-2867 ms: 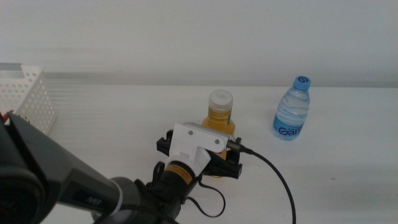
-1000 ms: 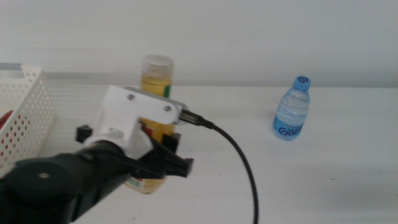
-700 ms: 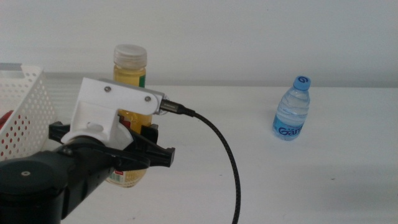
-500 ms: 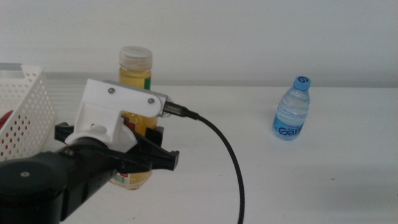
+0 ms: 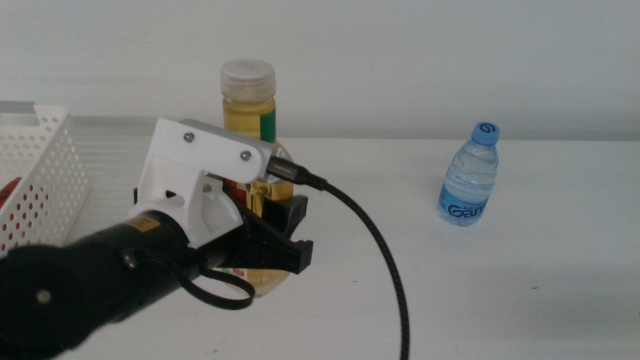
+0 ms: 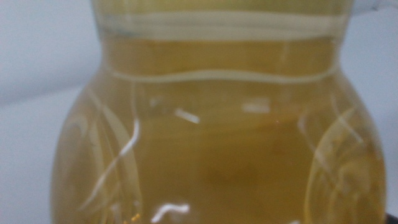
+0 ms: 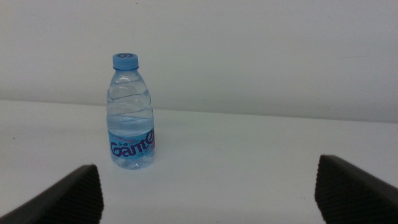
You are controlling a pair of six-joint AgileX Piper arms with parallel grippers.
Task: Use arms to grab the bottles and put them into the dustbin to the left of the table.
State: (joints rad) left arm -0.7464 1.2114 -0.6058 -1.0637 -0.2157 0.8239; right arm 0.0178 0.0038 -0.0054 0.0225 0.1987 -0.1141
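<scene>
My left gripper (image 5: 265,235) is shut on the yellow juice bottle (image 5: 248,110), which it holds upright and raised, just right of the dustbin (image 5: 45,165). In the left wrist view the amber body of that bottle (image 6: 217,137) fills the picture and hides the jaws. A clear water bottle (image 5: 468,176) with a blue cap stands on the table's far right. The same water bottle (image 7: 131,115) stands ahead of my right gripper (image 7: 208,186), which is open, some way off and holds nothing. A bit of red (image 5: 8,192) shows inside the dustbin.
The white table (image 5: 520,290) runs wide and bare around the water bottle. A black cable (image 5: 385,275) loops from the left wrist down over the table's front. The pale wall (image 5: 400,50) closes off the back.
The left gripper lifted the juice bottle off the table and carried it left toward the dustbin. In the last half second it has drifted back to the right. The water bottle has not moved.
</scene>
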